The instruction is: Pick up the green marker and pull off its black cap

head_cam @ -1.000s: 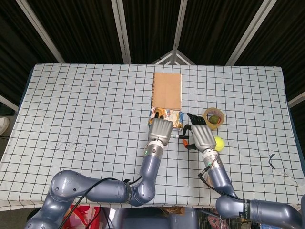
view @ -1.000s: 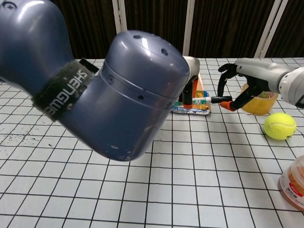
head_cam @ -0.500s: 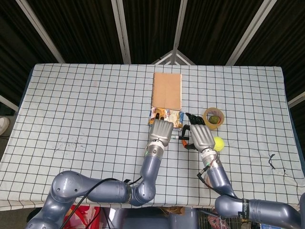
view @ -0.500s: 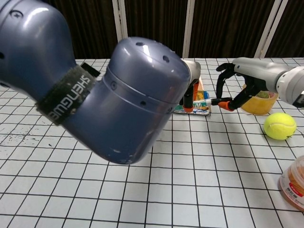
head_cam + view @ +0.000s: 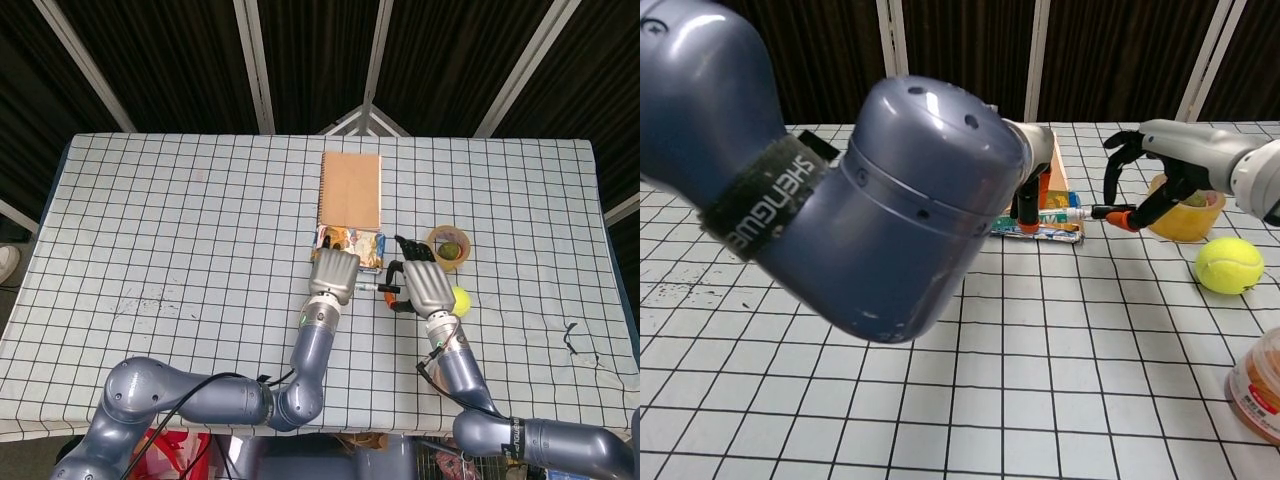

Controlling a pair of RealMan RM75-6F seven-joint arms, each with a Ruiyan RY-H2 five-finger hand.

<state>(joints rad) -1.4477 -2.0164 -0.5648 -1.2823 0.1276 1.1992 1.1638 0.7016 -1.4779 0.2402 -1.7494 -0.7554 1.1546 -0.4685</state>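
Note:
The green marker lies level just above the table between my two hands; its pale barrel also shows in the head view. My left hand grips the barrel's left end. The black cap sticks out at the right end, and my right hand pinches it between its orange-tipped fingers. Whether the cap has come off the barrel cannot be told. My left forearm fills much of the chest view.
A brown notebook lies behind the hands, with a colourful packet at its near end. To the right lie a yellow tape roll and a tennis ball. A jar stands at front right.
The hands have drawn slightly apart: the left hand shifted left with the barrel and the right hand stayed in place with the cap. More of the marker shows between them.

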